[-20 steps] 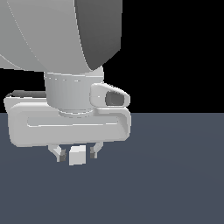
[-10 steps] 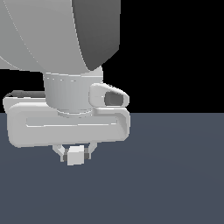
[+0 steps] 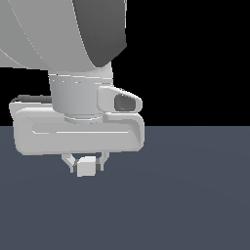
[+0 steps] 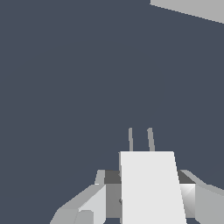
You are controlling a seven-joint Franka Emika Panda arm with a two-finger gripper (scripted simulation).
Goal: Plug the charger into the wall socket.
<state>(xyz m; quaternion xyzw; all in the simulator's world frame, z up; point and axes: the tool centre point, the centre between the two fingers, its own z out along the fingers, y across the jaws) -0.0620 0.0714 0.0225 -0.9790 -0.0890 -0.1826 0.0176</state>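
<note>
The charger [image 3: 86,166] is a small white cube held between my fingers just below the big grey hand in the exterior view. My gripper [image 3: 86,169] is shut on it, a finger on each side, a little above the dark floor. In the wrist view the charger [image 4: 151,188] fills the gap between the fingers [image 4: 94,202], and its two thin prongs [image 4: 140,139] point away from the hand. A pale grey slab edge [image 4: 192,8], probably the wall socket, shows only at the frame's corner, well apart from the prongs. The socket is out of the exterior view.
The dark blue-grey floor [image 3: 185,205] spreads all around under the hand. My arm's large grey link [image 3: 58,34] fills the upper part of the exterior view's left and hides what lies behind it.
The fingers have closed in from both sides onto the charger. The hand has then risen slightly with the charger in it.
</note>
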